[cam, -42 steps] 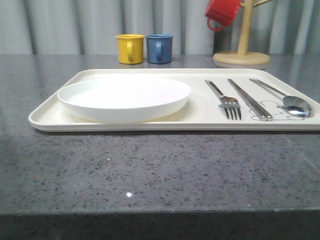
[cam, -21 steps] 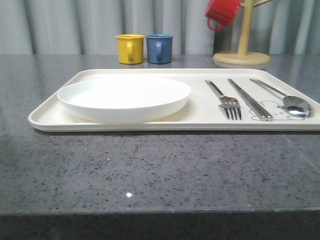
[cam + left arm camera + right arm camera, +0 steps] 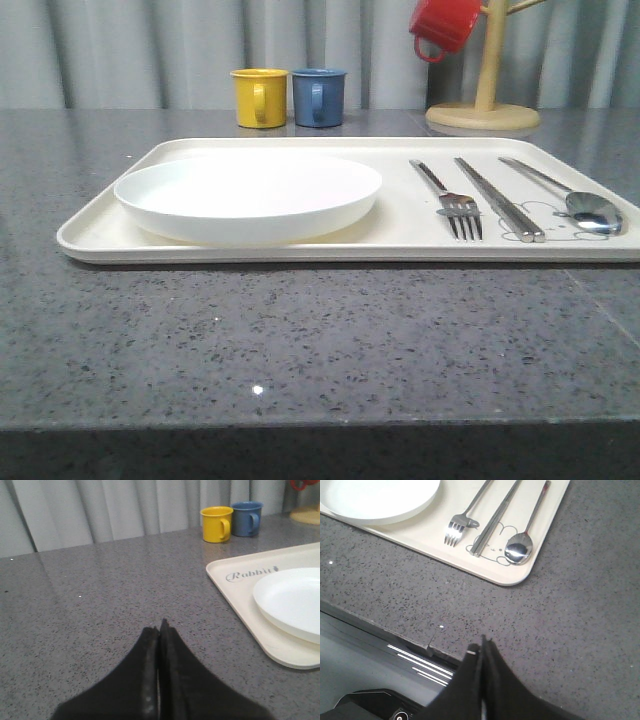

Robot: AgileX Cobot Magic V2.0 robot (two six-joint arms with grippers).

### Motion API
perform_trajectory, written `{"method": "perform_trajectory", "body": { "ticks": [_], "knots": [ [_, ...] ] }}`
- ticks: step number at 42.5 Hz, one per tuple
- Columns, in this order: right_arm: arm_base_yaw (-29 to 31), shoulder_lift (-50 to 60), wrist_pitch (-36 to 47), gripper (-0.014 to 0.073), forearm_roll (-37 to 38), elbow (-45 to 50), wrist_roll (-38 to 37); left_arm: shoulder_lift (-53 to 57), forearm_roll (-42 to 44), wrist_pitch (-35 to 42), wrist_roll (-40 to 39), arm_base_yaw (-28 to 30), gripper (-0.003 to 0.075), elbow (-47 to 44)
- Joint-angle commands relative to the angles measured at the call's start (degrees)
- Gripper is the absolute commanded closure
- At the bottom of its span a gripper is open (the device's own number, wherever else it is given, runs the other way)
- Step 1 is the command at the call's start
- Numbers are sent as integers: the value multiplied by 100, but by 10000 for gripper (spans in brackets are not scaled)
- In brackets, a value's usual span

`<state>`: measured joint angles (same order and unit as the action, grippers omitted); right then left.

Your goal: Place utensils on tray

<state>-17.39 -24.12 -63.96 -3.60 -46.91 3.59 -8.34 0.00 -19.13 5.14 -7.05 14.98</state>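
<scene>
Across the middle of the front view sits the tray (image 3: 110, 238) on the speckled grey table (image 3: 300, 340), and everything's already on it: the plate (image 3: 248, 195) on the left half, then the fork (image 3: 448, 198), chopsticks (image 3: 498, 198) and spoon (image 3: 575, 198) lined up side by side on the right, apart from each other. Back behind, upper centre, are a yellow mug (image 3: 260, 97) and blue mug (image 3: 319, 96), with a red mug (image 3: 445, 25) hanging on a wooden stand (image 3: 484, 110) at upper right. Left pincer (image 3: 160, 630) is pressed closed, holding nothing, over bare table beside the tray. Right pincer (image 3: 483, 647) is closed too, empty, near the table's front edge.
</scene>
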Motion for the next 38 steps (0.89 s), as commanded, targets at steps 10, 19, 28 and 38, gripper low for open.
{"method": "perform_trajectory", "body": {
  "ticks": [10,19,28,38],
  "knots": [
    [33,-53,340,661,-23,-111,10,991,-506,1986,-54,399,741,-1419],
    [33,-53,334,661,-23,-111,10,991,-506,2261,-54,492,741,-1585],
    [33,-53,334,661,-23,-111,10,991,-493,2274,-54,539,741,-1585],
    [33,-53,334,661,-23,-111,10,991,-493,2274,-54,539,741,-1585]
  ]
}}
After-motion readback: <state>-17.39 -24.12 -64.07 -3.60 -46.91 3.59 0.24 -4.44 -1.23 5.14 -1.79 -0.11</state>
